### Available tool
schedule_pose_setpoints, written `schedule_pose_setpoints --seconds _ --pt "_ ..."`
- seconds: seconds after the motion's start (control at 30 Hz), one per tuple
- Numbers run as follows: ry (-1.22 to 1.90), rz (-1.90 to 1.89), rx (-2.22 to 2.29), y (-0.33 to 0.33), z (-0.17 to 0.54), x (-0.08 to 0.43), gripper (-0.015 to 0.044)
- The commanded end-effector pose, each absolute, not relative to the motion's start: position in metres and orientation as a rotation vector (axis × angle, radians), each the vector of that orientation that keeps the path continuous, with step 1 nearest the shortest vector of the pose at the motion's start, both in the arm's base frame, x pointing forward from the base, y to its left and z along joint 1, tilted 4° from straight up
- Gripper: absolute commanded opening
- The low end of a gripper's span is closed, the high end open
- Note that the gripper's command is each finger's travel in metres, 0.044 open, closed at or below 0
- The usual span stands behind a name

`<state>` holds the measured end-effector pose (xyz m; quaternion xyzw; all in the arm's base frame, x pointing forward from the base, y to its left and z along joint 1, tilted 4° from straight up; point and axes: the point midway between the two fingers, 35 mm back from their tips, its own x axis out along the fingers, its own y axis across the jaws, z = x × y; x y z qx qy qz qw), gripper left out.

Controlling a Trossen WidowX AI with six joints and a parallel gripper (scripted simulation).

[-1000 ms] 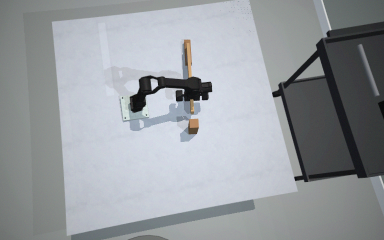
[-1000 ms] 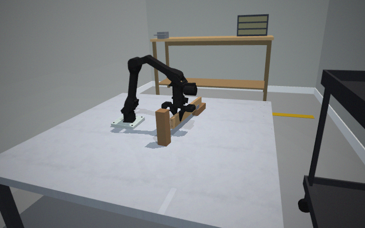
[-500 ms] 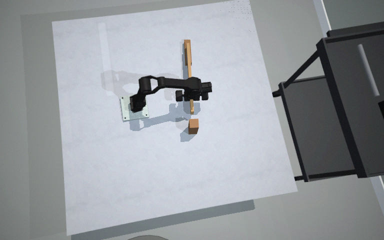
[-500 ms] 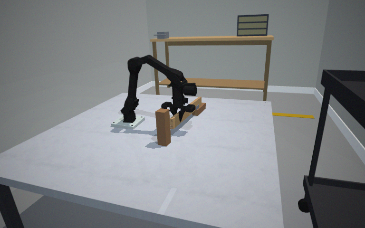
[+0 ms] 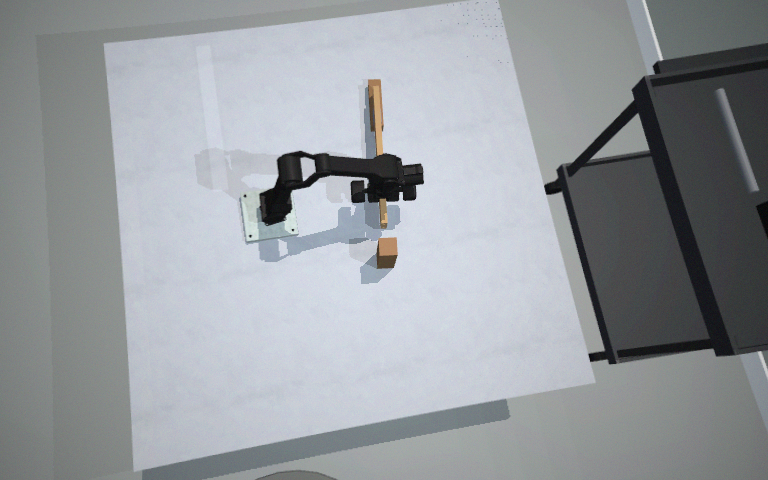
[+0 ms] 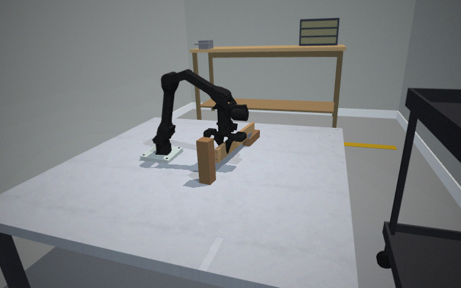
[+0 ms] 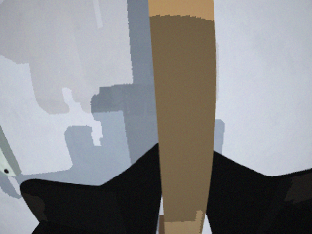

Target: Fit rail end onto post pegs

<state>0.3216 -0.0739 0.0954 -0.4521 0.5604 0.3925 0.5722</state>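
From the top view, my gripper [image 5: 384, 192] [image 6: 224, 144] [image 7: 177, 147] sits at the centre, over the rail [image 5: 383, 210] [image 6: 234, 146] [image 7: 185, 97]; the far end lies along the footboard block [image 5: 374, 83] [image 6: 253, 137], upper centre. The near end stops short of the post [image 5: 387, 253] [image 6: 206, 161].

In the exterior view, I see the post upright at centre, the rail's near end behind it. The bracket's inside is too small for me to judge.

On the wrist view, my fingers pinch the rail from both sides, lower centre.

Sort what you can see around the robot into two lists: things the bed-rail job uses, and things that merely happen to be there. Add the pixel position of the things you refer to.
Part of the job:
- wooden rail [image 5: 378, 141] [image 6: 242, 131] [image 7: 186, 97]
- wooden post [image 5: 387, 252] [image 6: 206, 161]
- footboard block [image 6: 253, 138]
- gripper [image 5: 383, 195] [image 6: 224, 145] [image 7: 177, 147], shut on the rail

Just there:
- black cart [image 5: 583, 257] [image 6: 403, 170]
- wooden workbench [image 6: 268, 48]
- drawer unit on the workbench [image 6: 319, 27]
- yellow floor strip [image 6: 370, 146]
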Motion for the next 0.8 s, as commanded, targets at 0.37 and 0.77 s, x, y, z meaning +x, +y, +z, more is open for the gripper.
schedule_pose_setpoints --seconds 0.37,0.77 --pt "1.311 0.918 -1.062 -0.0742 0.0968 0.3234 0.0000" --pt "1.311 0.918 -1.062 -0.0743 0.0983 0.3239 0.0000"
